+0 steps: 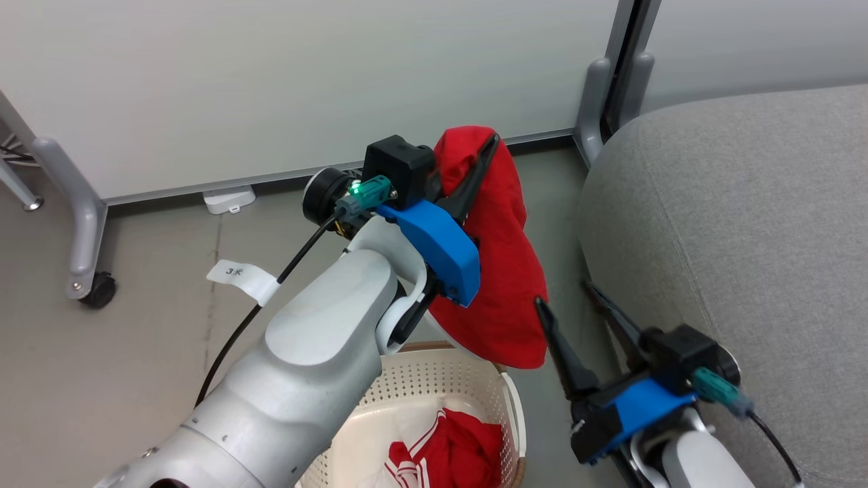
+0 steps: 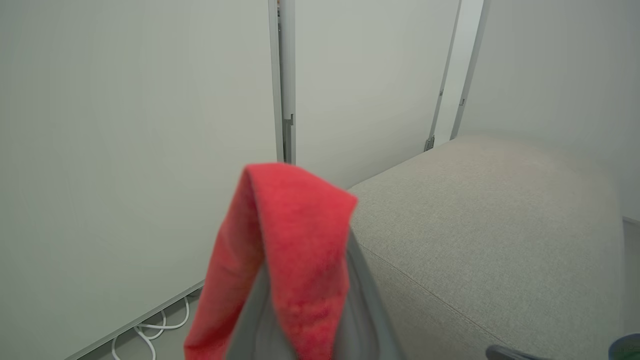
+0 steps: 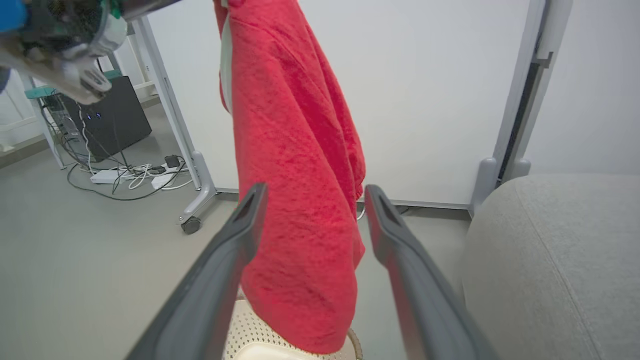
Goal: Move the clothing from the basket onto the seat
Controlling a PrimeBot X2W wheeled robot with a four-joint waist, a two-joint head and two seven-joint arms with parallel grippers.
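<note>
Grey floor (image 1: 135,352) lies beneath a bright red garment (image 1: 502,271) hanging from the clenched left jaws above the cream perforated basket (image 1: 420,379), beside the grey upholstered seat (image 1: 746,224). Nearby the right jaws gape empty. Swung across, its low hem may catch them, or it may slip free short of the seat.

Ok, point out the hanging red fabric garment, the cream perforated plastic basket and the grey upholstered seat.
Red fabric garment (image 1: 502,271), head view: middle of hanging cloth.
Cream plastic basket (image 1: 434,379), head view: perforated back wall.
Grey upholstered seat (image 1: 746,224), head view: cushion top.
</note>
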